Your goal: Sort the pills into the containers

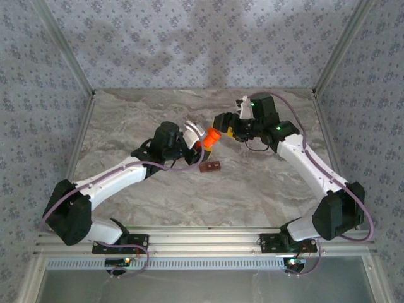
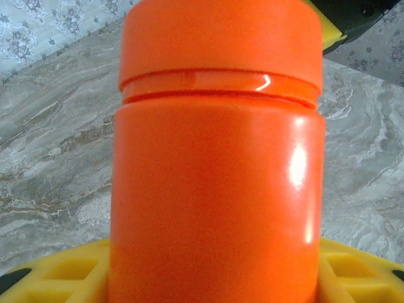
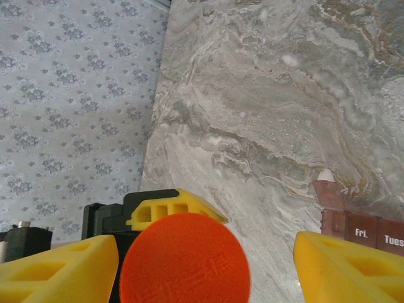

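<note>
My left gripper [image 1: 197, 140] is shut on an orange bottle [image 1: 212, 136] and holds it above the table with the cap pointing toward the right arm. In the left wrist view the bottle [image 2: 218, 177] rises between that gripper's yellow fingers [image 2: 57, 271]. My right gripper [image 3: 202, 268] is open around the bottle's round cap [image 3: 185, 262]. Its left finger is close to the cap, and a clear gap remains at its right finger [image 3: 347, 271]. The containers [image 1: 210, 167], a reddish-brown strip of cells with day labels [image 3: 366, 227], lie on the table just below the bottle. The pills are hidden.
The marble tabletop [image 1: 252, 183] is bordered by patterned walls [image 1: 189, 44] on the left, back and right. A metal rail [image 1: 208, 243] runs along the near edge at the arm bases. One of the left gripper's yellow fingers [image 3: 170, 208] shows behind the cap.
</note>
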